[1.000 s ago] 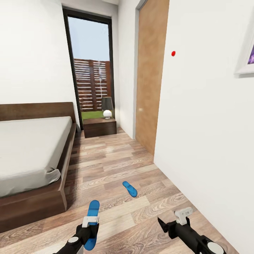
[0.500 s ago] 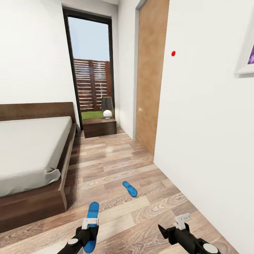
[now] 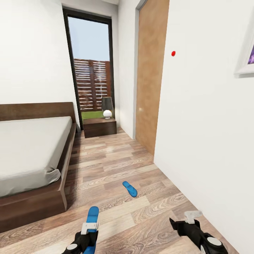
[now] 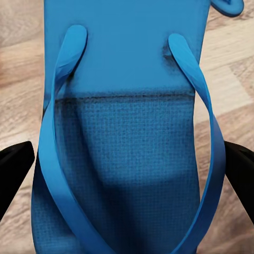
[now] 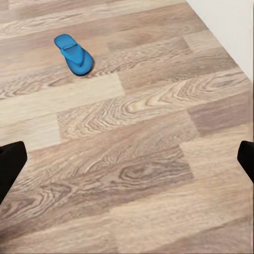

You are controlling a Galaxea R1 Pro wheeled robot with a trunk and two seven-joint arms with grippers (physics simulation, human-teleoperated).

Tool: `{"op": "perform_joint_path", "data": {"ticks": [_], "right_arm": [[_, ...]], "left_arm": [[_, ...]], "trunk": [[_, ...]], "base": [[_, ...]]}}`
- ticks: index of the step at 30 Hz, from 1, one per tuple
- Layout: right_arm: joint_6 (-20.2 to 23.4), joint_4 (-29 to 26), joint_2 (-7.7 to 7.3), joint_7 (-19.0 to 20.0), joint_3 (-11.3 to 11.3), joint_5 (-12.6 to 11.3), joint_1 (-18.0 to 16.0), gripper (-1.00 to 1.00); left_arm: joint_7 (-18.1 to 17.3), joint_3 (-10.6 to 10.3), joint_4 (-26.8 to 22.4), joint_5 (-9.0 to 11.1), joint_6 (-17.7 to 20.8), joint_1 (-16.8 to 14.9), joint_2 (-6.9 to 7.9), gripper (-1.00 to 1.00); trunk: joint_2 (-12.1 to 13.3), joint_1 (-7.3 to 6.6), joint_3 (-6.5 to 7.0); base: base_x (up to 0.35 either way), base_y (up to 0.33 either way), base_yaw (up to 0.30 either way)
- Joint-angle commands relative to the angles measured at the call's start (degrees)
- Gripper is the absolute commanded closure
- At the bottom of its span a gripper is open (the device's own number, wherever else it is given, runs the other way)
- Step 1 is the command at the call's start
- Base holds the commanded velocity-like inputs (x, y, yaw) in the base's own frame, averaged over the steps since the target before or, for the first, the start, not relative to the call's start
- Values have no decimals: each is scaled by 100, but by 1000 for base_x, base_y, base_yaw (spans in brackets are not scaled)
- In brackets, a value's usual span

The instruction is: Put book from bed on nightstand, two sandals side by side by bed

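Lowering: left gripper, fingers either side of the near sandal, holding it; right gripper spread, drawn aside, empty.

The wood-plank floor runs from the foreground to the tall window, in mixed pale and brown boards. A blue sandal lies flat on it in the open, well apart from the bed; it shows in the right wrist view too. The bed stands on the floor at the left, its dark wooden frame carrying a plain pale-grey mattress. At the far end a dark nightstand sits on the floor, with a lamp on its top.
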Motion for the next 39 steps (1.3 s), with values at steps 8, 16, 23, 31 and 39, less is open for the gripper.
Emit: {"op": "perform_joint_path", "data": {"ticks": [8, 16, 23, 31, 39], "right_arm": [[160, -655, 19, 426, -457, 47, 1, -100], [459, -745, 26, 506, -502, 48, 2, -100], [484, -757, 39, 544, -449, 49, 3, -100], [520, -752, 49, 552, -420, 58, 2, -100], [532, -748, 48, 553, -399, 73, 2, -100]], "left_arm": [[1, 0, 37, 1, -42, -5, 0, 100], [1, 0, 40, 1, -44, 0, 0, 100], [1, 7, 40, 1, -44, 4, 0, 100], [1, 5, 40, 1, -45, 6, 0, 100], [1, 7, 41, 1, -45, 6, 0, 100]], "trunk": [[-2, -1, -6], [-2, -1, -6], [-2, -1, -7], [-2, -1, -47], [-2, -1, -114]], "base": [[0, 0, 0], [0, 0, 0], [0, 0, 0], [0, 0, 35], [0, 0, 69]]}}
